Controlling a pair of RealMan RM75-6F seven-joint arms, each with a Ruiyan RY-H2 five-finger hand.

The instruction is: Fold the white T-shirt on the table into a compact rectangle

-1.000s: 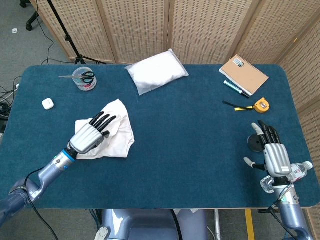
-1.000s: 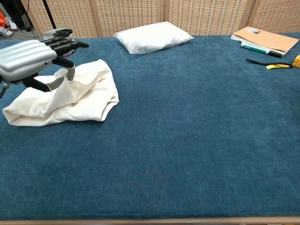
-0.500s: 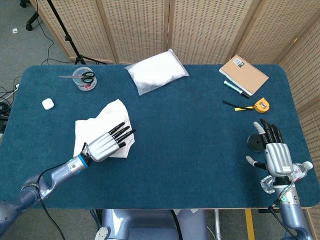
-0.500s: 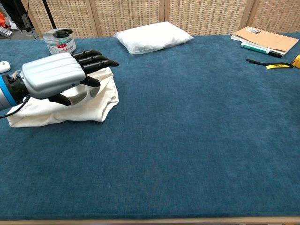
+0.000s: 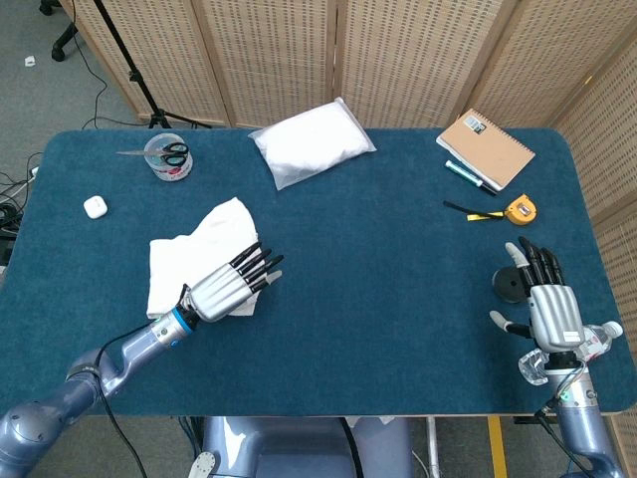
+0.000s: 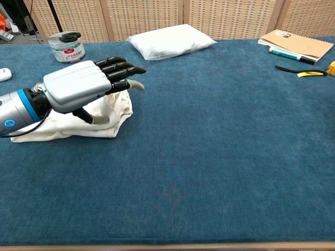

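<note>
The white T-shirt (image 5: 199,261) lies bunched on the left part of the blue surface (image 5: 378,259). The left hand (image 5: 227,289) hangs over its right edge, fingers (image 6: 119,67) stretched, close together, holding nothing. The right hand (image 5: 545,304) rests at the far right, fingers spread, empty.

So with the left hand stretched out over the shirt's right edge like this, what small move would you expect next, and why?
Probably drawing the left hand back to the left, away from the white T-shirt's right edge. The hand holds nothing, its fingers extended past that edge, though the shirt lies as a rumpled, uneven bundle rather than a neat rectangle. The right hand sits far off by the table's right edge.
</note>
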